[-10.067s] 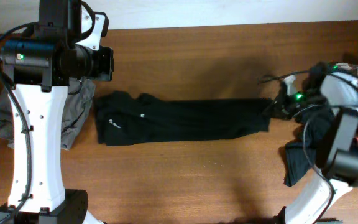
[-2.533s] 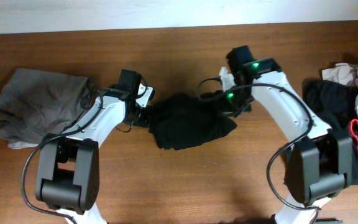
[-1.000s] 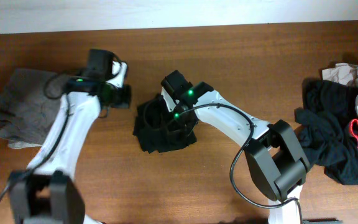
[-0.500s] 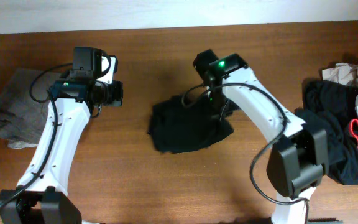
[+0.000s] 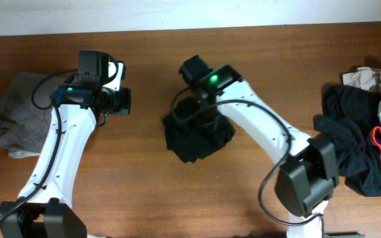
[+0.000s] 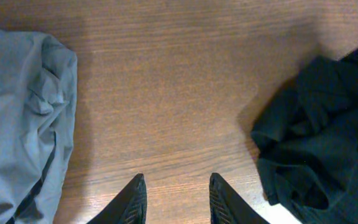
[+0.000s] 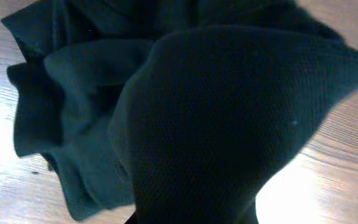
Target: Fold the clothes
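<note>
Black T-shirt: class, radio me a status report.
Left claw open, empty. Right claw shut on black T-shirt, crumpled, not folded. Grey garment off aside, nothing blocking.

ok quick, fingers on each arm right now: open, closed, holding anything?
Left gripper: open, nothing between the fingers, bare table below.
Right gripper: closed on the bunched black garment; fingers hidden by the cloth.

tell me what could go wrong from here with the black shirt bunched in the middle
1. The black T-shirt is a crumpled heap, and the right hand seems shut deep in it, cloth filling its wrist view; a pull may drag several layers and tangle it.
2. The left hand is open over bare table, holding nothing, so one-sided pulling could twist the shirt.
</note>
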`<state>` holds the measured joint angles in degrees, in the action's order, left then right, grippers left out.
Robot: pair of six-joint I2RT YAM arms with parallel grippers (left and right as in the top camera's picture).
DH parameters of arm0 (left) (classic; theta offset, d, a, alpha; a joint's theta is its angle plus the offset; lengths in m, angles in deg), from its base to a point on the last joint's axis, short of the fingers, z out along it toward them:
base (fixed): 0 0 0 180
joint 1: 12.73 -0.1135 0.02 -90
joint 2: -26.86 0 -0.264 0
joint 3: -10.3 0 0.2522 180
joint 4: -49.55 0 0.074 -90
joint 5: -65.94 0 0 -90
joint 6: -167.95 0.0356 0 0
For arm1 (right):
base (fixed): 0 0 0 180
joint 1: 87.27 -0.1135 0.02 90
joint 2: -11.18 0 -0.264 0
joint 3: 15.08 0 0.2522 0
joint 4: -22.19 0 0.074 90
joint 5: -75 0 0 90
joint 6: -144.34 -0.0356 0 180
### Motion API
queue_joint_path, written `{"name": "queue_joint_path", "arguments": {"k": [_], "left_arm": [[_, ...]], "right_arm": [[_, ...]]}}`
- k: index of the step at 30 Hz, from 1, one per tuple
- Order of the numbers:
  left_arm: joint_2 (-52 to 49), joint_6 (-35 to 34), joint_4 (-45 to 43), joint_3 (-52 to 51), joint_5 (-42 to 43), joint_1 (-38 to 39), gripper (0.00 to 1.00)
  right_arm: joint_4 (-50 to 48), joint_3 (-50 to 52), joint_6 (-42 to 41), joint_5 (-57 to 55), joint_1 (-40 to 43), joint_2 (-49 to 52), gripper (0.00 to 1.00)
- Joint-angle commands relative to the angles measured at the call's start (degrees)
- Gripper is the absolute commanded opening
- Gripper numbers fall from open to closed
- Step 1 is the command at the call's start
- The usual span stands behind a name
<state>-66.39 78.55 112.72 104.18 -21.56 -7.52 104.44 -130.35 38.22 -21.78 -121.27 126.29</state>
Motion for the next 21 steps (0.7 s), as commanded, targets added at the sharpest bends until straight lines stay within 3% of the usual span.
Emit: {"name": "queue_joint_path", "arguments": {"k": [1,7,13,21], "left_arm": [[0.61,0.46,0.39,0.28,-0.35,-0.17,0.33],[0.61,0.46,0.39,0.28,-0.39,-0.2,0.33],[0.61,0.48,0.17,0.31,-0.42,-0.2,0.33],[0.61,0.5,0.17,0.31,-0.42,-0.2,0.33]], "right_arm": [[-1.03,-0.22,-2.95,1.2,-2.54,4.11,0.07],[-3.21,-0.22,-3.5,2.51,-6.71,8.0,0.1],[-3.61,-0.55,-3.5,5.11,-9.9,7.91,0.42],[-3.32,-0.94,-3.43,7.28,-10.19,6.54,0.47]]}}
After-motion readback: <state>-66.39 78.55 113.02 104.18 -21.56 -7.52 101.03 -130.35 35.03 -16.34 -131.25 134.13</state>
